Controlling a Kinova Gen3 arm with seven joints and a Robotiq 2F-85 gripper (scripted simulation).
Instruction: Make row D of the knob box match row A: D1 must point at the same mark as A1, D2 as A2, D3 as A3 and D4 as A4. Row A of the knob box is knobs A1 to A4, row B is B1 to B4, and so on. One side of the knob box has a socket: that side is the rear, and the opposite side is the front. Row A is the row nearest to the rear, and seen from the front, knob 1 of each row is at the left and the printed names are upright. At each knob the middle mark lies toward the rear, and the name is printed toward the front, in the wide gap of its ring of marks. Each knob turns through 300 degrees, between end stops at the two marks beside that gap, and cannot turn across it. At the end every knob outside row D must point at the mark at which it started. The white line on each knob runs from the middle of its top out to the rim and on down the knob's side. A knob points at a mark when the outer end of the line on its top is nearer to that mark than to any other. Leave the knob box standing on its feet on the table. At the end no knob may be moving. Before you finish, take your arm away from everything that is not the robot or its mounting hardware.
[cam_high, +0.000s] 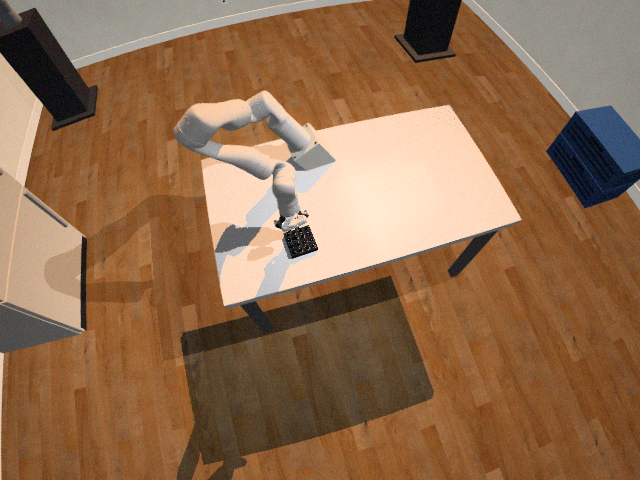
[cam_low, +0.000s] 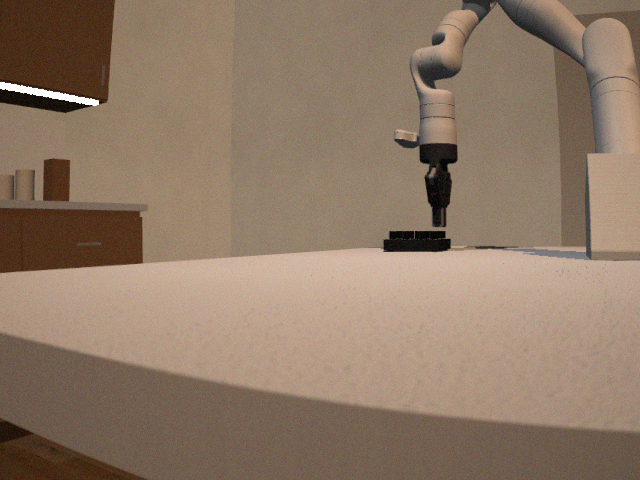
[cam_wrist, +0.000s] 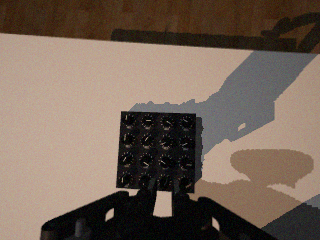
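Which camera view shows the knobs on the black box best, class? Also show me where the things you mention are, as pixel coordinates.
The wrist view: all four rows of knobs (cam_wrist: 166, 141) (cam_high: 301, 240) (cam_low: 430, 235) face it. The top view shows them tiny; the exterior view shows only their sides.

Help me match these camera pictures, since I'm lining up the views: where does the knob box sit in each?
Top: just below center, at the claw.
Exterior: right of center, the knob box under the claw.
Wrist: center.
Shared landmark: the claw.

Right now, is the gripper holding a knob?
No: the gripper is empty; the exterior view shows its fingertips above the knobs.
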